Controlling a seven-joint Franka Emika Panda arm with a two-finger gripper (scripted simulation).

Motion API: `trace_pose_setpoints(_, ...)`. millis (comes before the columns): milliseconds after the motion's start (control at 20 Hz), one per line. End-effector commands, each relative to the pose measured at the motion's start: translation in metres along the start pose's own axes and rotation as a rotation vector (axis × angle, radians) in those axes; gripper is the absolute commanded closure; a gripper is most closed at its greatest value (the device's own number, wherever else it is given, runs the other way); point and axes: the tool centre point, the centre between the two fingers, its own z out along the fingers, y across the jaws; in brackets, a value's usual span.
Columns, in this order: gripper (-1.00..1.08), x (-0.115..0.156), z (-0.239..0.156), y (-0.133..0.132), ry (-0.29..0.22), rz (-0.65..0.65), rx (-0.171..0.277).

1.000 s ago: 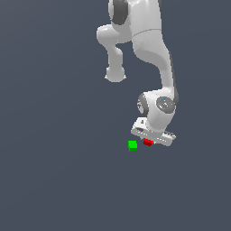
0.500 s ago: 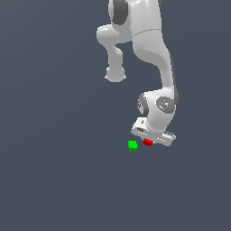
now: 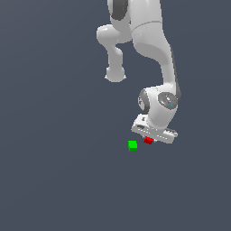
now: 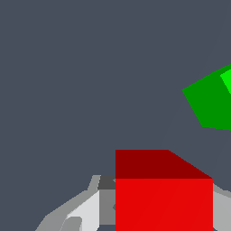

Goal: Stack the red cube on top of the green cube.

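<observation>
The red cube (image 3: 148, 140) is held just off the grey floor (image 3: 54, 171), right under the white hand of my gripper (image 3: 150, 138). In the wrist view the red cube (image 4: 163, 198) fills the space between the two fingers, with a grey finger (image 4: 85, 212) pressed against one side and the other finger's edge against the opposite side. The gripper (image 4: 164, 219) is shut on it. The green cube (image 3: 132, 145) sits a short way off, toward the exterior view's left of the red cube, apart from it. In the wrist view the green cube (image 4: 212, 103) shows beyond the red cube, partly cut off.
The white arm (image 3: 153, 54) rises above the cubes toward the top of the exterior view. Plain grey floor lies all around.
</observation>
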Motion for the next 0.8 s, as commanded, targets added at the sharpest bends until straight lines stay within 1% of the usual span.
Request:
trace_pose_setpoints(0, 1.08, 0.000, -0.016, 0.000, 0.002, 0.000, 0.001)
trace_pose_setpoints(200, 1.08, 0.000, -0.045, 0.000, 0.002, 0.000, 0.001)
trace_pose_setpoints(400, 1.08, 0.000, -0.066, 0.000, 0.002, 0.000, 0.001)
trace_pose_setpoints(600, 1.08, 0.001, -0.077, 0.000, 0.002, 0.000, 0.001)
trace_pose_setpoints(750, 1.08, 0.001, -0.077, 0.000, 0.003, 0.001, 0.002)
